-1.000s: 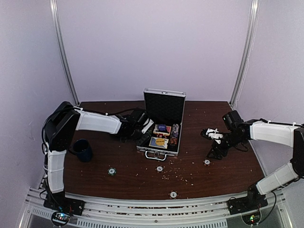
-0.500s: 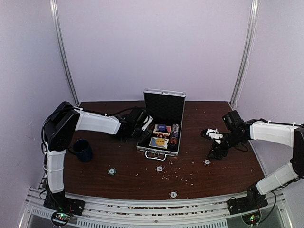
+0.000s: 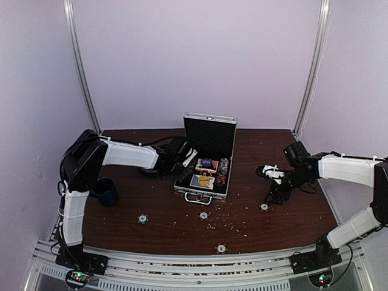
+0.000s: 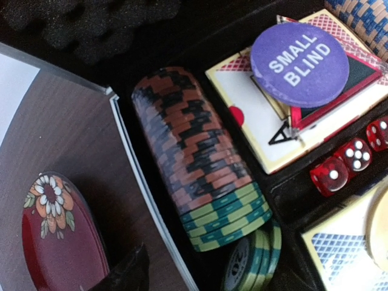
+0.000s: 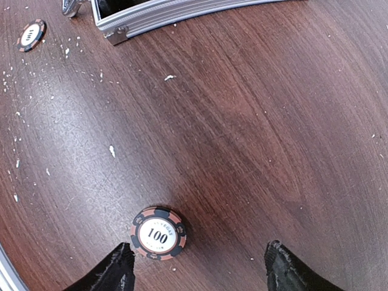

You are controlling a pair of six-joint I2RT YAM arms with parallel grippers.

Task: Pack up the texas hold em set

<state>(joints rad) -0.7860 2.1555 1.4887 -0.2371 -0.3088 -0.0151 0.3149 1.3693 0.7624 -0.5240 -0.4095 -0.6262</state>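
right pincer (image 5: 197, 247) wide near "100" chip (image 5: 157, 233); left pincer (image 3: 183, 165) unclear; disc (image 4: 300, 63) reads "small blind"

red plate (image 4: 57, 242) cropped, one die (image 4: 381, 132) clipped

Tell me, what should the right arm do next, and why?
Probably slide the right gripper a little sideways until the 100 chip sits midway between its jaws. The jaws stand open just above the table, but the chip lies off to one side, not centred. It is loose outside the open case, so it likely needs picking up.
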